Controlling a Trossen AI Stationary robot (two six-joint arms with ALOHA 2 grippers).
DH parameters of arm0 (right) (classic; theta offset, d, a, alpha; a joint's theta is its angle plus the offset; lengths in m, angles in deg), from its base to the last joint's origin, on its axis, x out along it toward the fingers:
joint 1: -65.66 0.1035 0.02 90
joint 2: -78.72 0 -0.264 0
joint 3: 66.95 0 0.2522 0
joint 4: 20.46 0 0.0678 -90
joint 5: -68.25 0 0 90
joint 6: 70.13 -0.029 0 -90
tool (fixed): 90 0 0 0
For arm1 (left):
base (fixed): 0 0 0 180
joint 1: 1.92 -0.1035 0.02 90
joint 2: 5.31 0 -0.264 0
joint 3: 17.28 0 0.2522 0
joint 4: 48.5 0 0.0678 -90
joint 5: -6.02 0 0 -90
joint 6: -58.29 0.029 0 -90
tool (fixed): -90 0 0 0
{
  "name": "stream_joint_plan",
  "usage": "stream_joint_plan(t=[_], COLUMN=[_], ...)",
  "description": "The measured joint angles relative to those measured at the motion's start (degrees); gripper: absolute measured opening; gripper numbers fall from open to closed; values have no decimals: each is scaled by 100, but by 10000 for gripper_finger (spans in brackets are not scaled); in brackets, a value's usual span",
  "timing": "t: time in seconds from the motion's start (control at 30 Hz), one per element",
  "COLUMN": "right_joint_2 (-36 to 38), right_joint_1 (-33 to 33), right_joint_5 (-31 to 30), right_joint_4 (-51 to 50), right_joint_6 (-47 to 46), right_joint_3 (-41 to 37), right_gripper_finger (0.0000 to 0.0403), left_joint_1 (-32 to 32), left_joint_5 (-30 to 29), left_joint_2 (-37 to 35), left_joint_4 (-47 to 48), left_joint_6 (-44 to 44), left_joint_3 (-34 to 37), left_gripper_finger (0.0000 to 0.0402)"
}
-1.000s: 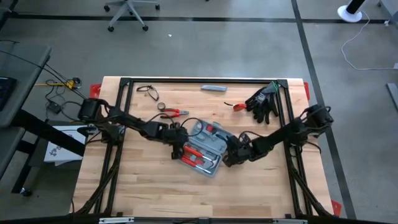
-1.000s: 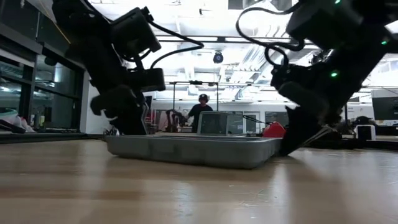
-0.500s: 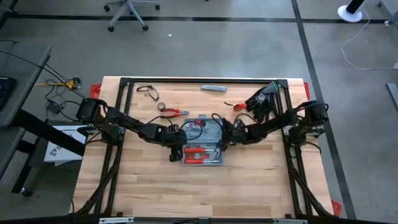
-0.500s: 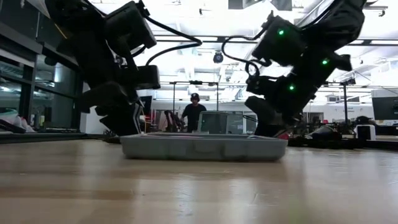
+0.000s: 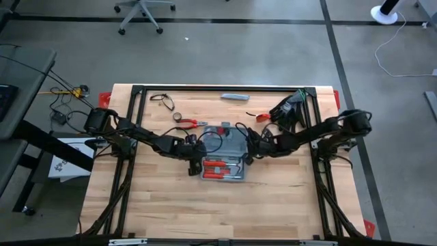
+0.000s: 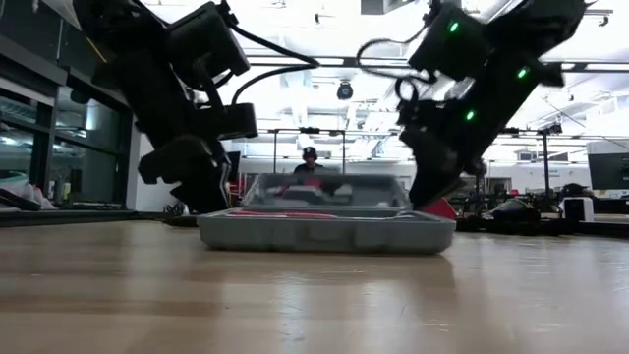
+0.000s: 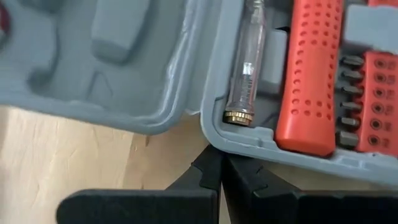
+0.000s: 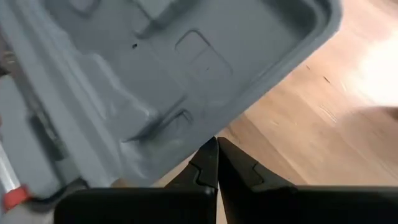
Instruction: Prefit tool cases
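case lid point(image 6: 324, 189) now raised, closed pincers point(image 5: 193, 156) flanking case edges

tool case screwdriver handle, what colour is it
Orange-red, dotted with small holes; the handle shows best in the left wrist view.

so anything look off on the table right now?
Mostly tidy. The tool case lies open mid-table with its lid only partly raised, the left gripper and right gripper shut at its sides. Red-handled pliers lie loose on the wood behind the case, not in a slot. Nothing looks spilled or broken.
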Motion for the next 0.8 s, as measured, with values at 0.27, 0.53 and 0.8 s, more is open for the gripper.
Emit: stream_joint_plan(t=[0.27,0.53,0.8], right_joint_2=[434,433,433], right_joint_1=[625,911,1278], right_joint_5=[-353,-453,-364], right_joint_4=[-939,-1217,-1225], right_joint_6=[-899,-1445,-1696], right_joint_3=[0,7,7], right_gripper_finger=[0,0,0], left_joint_1=[55,60,230], left_joint_5=[31,82,87], left_joint_2=[44,171,227], left_joint_4=[-630,-832,-808], left_joint_6=[4,-44,-148], left_joint_3=[-4,-20,-15], left_gripper_finger=[1,1,1])
